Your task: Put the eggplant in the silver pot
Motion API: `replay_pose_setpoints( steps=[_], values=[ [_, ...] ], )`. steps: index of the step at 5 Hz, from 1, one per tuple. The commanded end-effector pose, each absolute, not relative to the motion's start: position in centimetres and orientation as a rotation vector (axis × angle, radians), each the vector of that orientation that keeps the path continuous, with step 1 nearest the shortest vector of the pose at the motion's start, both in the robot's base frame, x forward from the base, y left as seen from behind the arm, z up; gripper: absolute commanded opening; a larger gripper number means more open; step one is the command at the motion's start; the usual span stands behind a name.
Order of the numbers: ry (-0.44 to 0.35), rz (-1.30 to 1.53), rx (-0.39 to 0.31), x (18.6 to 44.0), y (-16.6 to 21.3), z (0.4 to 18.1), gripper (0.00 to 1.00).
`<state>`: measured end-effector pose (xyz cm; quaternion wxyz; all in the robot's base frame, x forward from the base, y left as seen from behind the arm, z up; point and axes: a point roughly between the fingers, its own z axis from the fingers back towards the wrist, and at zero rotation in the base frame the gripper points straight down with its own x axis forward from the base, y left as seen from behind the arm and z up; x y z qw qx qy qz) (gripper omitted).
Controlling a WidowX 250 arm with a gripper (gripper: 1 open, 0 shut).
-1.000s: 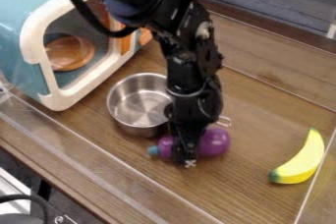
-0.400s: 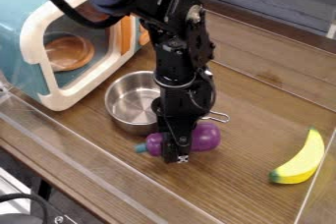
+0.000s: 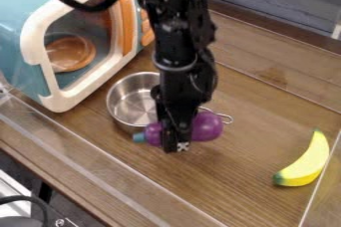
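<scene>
My gripper points straight down from the black arm and is shut on the eggplant, a glossy purple toy whose teal stem sticks out to the left. The eggplant hangs just above the wooden table, by the right front edge of the silver pot. The pot is a shiny round steel vessel and stands to the left of the gripper with nothing in it. My fingers cover the middle of the eggplant.
A yellow banana lies at the right front. A teal and cream toy oven with an orange bowl inside stands at the back left. A clear wall runs along the table's front edge.
The gripper has risen and shifted a little left toward the pot, carrying the eggplant off the table. The pot and banana have not moved.
</scene>
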<state>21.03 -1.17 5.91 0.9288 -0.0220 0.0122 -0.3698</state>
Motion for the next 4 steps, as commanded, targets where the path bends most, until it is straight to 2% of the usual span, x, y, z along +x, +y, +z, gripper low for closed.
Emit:
replay_pose_setpoints(
  steps=[1,2,4],
  values=[
    [-0.031,-0.743,-0.013,22.1,-0.3,8.5,0.00],
    [-0.032,-0.715,0.016,22.1,1.3,10.5,0.00],
    [-0.027,-0.570,0.047,23.9,2.4,9.2,0.00]
  ],
)
